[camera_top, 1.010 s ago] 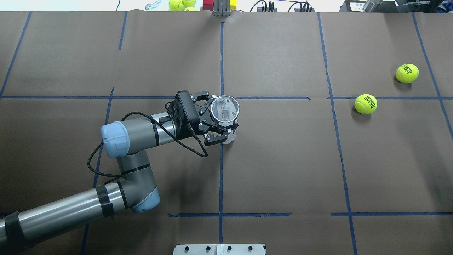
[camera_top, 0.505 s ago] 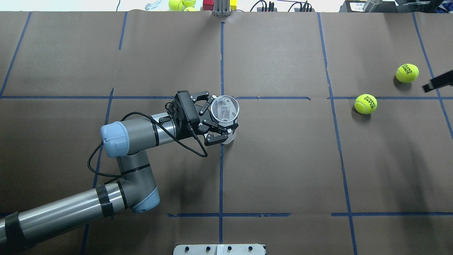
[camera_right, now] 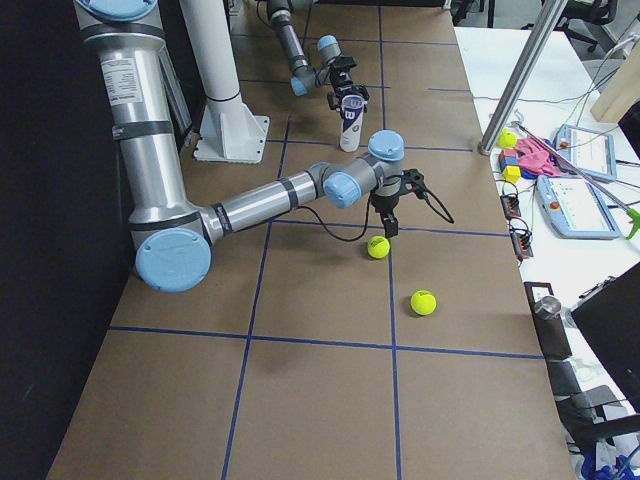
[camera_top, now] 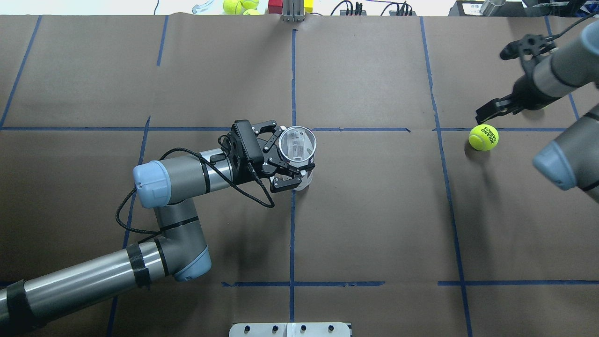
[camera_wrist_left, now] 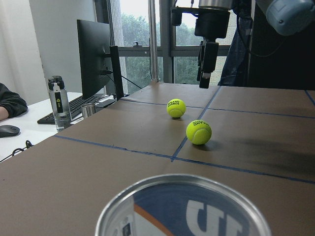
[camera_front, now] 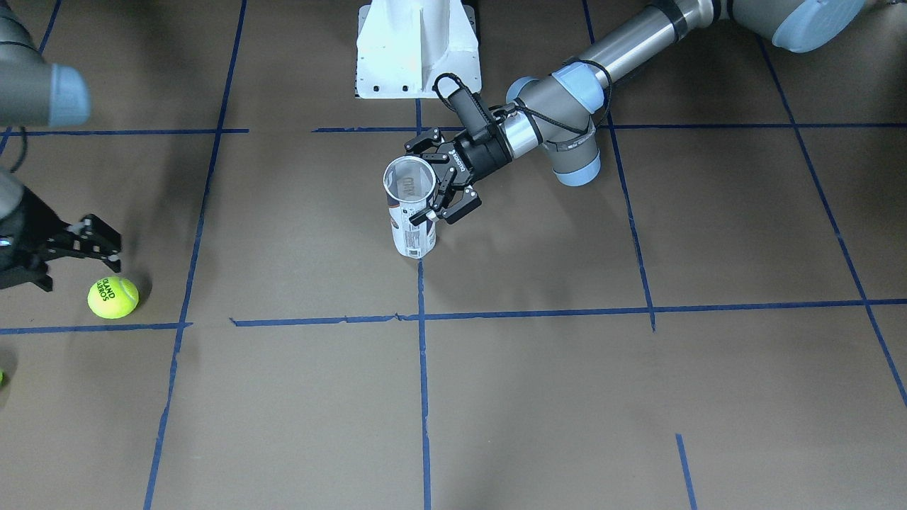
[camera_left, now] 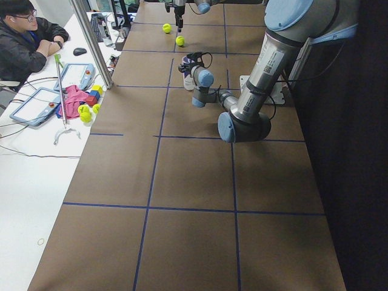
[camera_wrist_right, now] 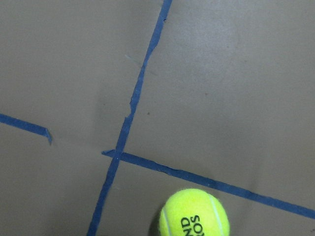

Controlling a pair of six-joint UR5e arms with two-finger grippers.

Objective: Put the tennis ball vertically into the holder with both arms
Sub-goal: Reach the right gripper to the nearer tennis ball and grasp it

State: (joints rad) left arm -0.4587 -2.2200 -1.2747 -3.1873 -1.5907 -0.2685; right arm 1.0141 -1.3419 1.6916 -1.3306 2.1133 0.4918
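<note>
Front-facing view: left pincer (camera_front: 434, 190) is clamped on the upright holder (camera_front: 410, 212) mid-counter (camera_front: 567, 397); right pincer (camera_front: 71, 251), fingers spread, hangs beside a tennis ball (camera_front: 113, 297) at far left.

Overhead view: holder (camera_top: 297, 150) mouth faces up; right pincer (camera_top: 503, 82) sits just beyond the ball (camera_top: 484, 137).

Left wrist view: two balls lie beyond the holder rim (camera_wrist_left: 182, 206).

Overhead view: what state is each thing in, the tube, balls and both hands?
holder: upright on the table, top open, no ball visible inside.
left hand: shut on the holder's upper part.
right hand: open, empty.
nearer tennis ball: loose on the table.
farther tennis ball: loose on the table.
</note>
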